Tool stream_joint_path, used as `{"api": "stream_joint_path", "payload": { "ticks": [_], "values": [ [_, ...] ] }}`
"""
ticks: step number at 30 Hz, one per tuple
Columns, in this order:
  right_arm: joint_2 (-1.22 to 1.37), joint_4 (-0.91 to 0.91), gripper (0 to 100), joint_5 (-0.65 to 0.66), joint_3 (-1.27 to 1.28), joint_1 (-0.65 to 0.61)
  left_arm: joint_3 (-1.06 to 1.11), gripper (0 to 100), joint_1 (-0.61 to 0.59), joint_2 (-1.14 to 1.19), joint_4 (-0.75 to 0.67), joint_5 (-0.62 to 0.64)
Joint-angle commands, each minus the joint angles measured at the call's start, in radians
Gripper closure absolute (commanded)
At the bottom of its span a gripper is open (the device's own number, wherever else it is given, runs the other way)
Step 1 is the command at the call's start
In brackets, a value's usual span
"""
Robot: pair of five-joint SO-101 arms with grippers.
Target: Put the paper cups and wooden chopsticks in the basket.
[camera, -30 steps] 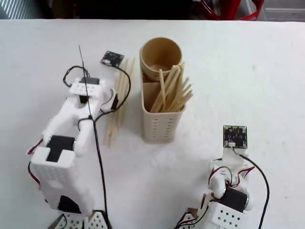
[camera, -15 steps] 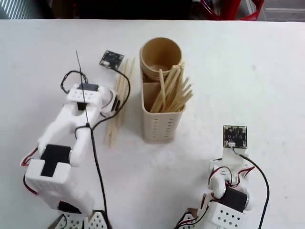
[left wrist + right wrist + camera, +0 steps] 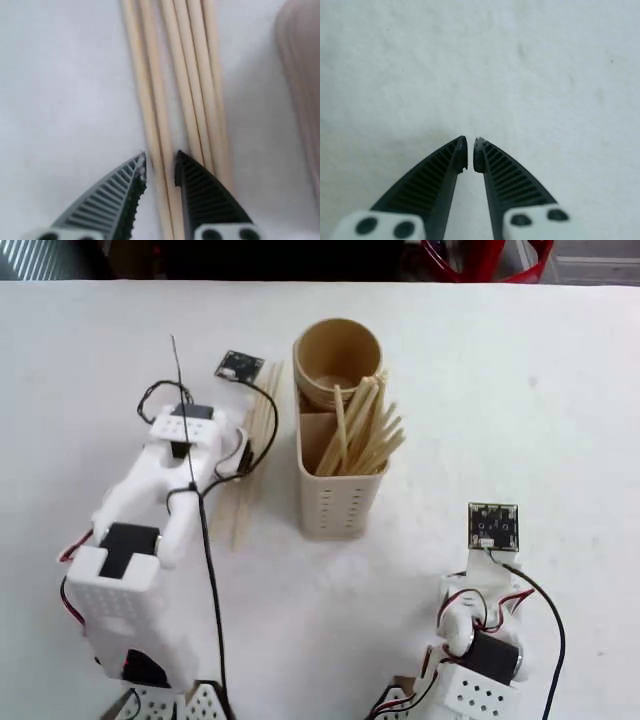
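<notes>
A cream slotted basket [image 3: 340,505] stands mid-table. A brown paper cup [image 3: 337,355] sits in its far compartment, and several wooden chopsticks [image 3: 365,430] lean in the near one. More loose chopsticks [image 3: 255,430] lie on the table just left of the basket. My left arm [image 3: 180,440] hangs over them. In the left wrist view my left gripper [image 3: 161,159] straddles chopsticks [image 3: 157,125] from the left part of the bundle, while the others [image 3: 195,75] lie beside its dark finger. My right gripper [image 3: 470,150] is shut over bare table, with that arm [image 3: 480,640] folded at the near right.
A small circuit board [image 3: 238,365] is mounted on the left wrist, and another [image 3: 493,525] on the end of the right arm. Black cables [image 3: 205,530] run along the left arm. The basket wall [image 3: 300,75] is close beside the bundle.
The left arm drew back toward the near left, then returned over the chopsticks. The near end of the loose bundle has spread slightly left and looks wider. The right arm stayed still.
</notes>
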Motion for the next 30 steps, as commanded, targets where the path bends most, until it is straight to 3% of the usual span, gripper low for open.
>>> {"api": "stream_joint_path", "payload": {
  "ticks": [1, 16, 30],
  "values": [
    [-0.01, -0.01, 96.3, -0.006, 0.009, 0.01, -0.051, 94, -0.025, -0.004, 0.061, 0.06],
    [-0.01, -0.01, 96.3, -0.006, 0.009, 0.01, -0.041, 98, -0.042, -0.054, 0.086, 0.057],
    [-0.01, -0.01, 96.3, -0.006, 0.009, 0.01, 0.328, 98, -0.038, -0.737, 0.003, 0.063]
  ]
}}
